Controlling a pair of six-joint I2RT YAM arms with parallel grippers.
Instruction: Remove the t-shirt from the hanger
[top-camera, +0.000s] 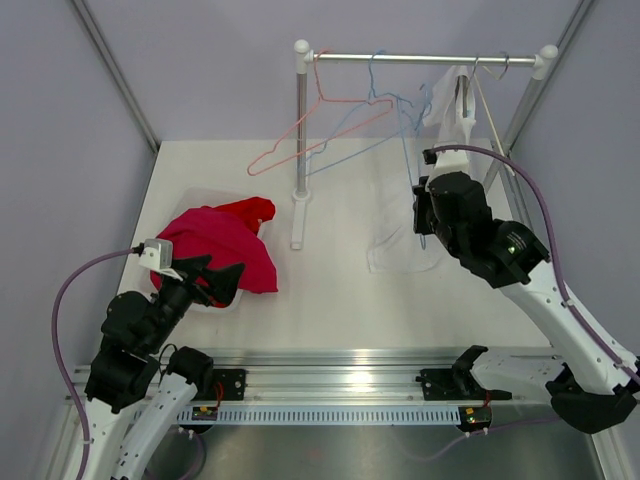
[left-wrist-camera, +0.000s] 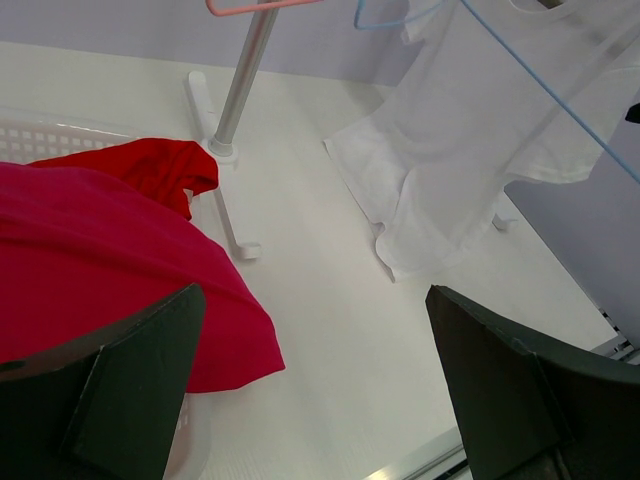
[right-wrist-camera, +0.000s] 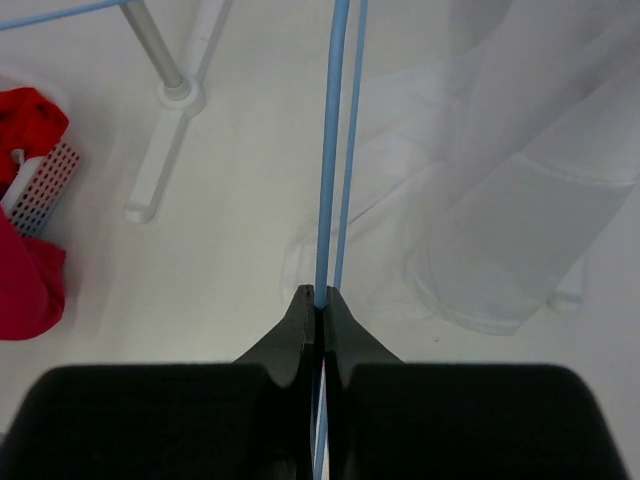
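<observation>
Toward the counter's (top-camera: 330, 300) far right edge, the limp white t-shirt (top-camera: 400, 250) hangs from the rail (top-camera: 420, 57) with its hem pooled on the counter. It seems half off the blue hanger (right-wrist-camera: 331, 150). The right hand (right-wrist-camera: 318, 300) is pinched tight on the hanger's wire, and the next move is probably to draw it free of the cloth. The left hand (top-camera: 222, 270) gapes wide, holding nothing.

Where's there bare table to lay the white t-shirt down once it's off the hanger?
Widest bare patch: front middle of the table, between the red clothes and the white t-shirt, in front of the rack foot. Crowded on the right, where the right gripper clamps the blue hanger.
</observation>
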